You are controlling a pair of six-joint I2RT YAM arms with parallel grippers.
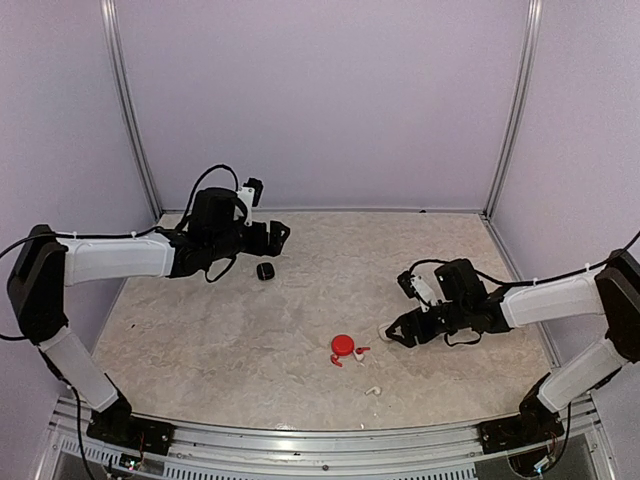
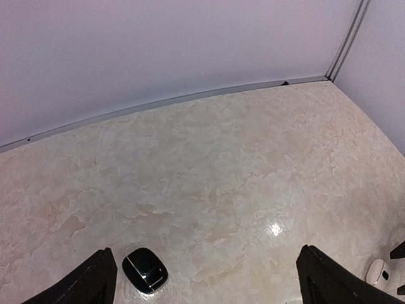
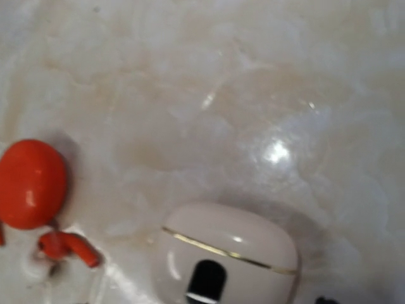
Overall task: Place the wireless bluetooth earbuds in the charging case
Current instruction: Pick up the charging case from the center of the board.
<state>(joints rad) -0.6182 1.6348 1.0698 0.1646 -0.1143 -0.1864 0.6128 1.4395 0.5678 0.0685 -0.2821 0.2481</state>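
Note:
My left gripper (image 1: pixel 279 237) (image 2: pixel 205 266) hangs open over the back left of the table, holding nothing. A closed black case (image 1: pixel 265 271) (image 2: pixel 145 270) lies just inside its left finger (image 2: pixel 95 282). My right gripper (image 1: pixel 394 335) sits low and open just short of a closed white case (image 3: pixel 231 250) with a gold seam; its fingers are hidden in the wrist view. It is not gripping the case. A closed red case (image 1: pixel 343 345) (image 3: pixel 30 182) lies left of it, with red earbuds (image 1: pixel 360 350) (image 3: pixel 66 246) beside it. A white earbud (image 1: pixel 372 391) lies nearer the front edge.
Pale walls close the table at the back and both sides, with metal posts in the corners (image 1: pixel 505 110). A metal rail (image 1: pixel 320 440) runs along the front edge between the arm bases. The white case (image 2: pixel 378 271) also shows at the left wrist view's lower right.

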